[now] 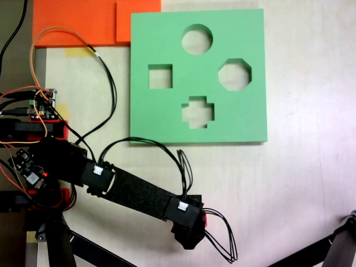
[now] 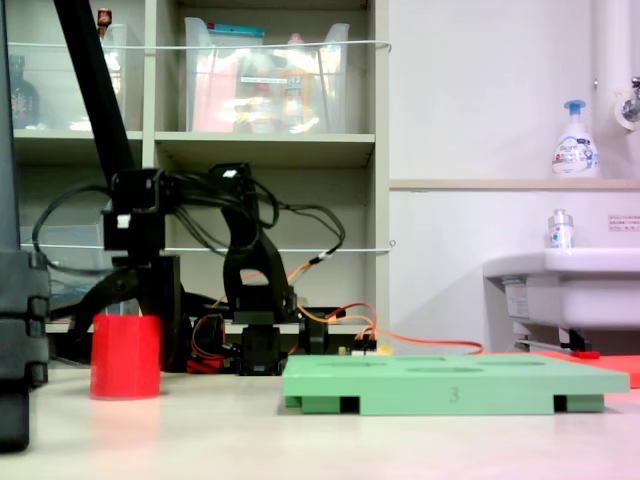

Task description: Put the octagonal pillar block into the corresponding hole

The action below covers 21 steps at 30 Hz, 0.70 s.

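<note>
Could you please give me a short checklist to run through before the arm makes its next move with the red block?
1. Octagonal pillar block upright on the table: ok, it stands flat in the second exterior view.
2. Block visible from above: not ok, the arm covers it in the first exterior view.
3. Gripper over the block: ok in the second exterior view, directly above it.
4. Jaws open or closed on the block: cannot tell, they are dark and partly hidden.
5. Octagonal hole empty: ok.
6. Green foam board flat and free of cables: ok, the wires lie beside its edge.
</note>
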Each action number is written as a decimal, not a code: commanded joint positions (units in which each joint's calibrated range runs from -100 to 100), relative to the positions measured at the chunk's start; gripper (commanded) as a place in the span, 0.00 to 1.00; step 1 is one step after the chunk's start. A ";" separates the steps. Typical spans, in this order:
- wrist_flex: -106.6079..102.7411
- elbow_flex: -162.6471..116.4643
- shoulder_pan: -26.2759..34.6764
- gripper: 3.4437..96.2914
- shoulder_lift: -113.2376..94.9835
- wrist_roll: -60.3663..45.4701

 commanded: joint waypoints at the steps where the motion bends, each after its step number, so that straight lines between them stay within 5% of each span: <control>1: -0.18 0.66 -0.63 0.43 0.21 -0.98; 6: -4.51 0.66 -1.51 0.31 0.21 -1.90; 21: -5.09 3.55 2.78 0.31 -20.04 4.30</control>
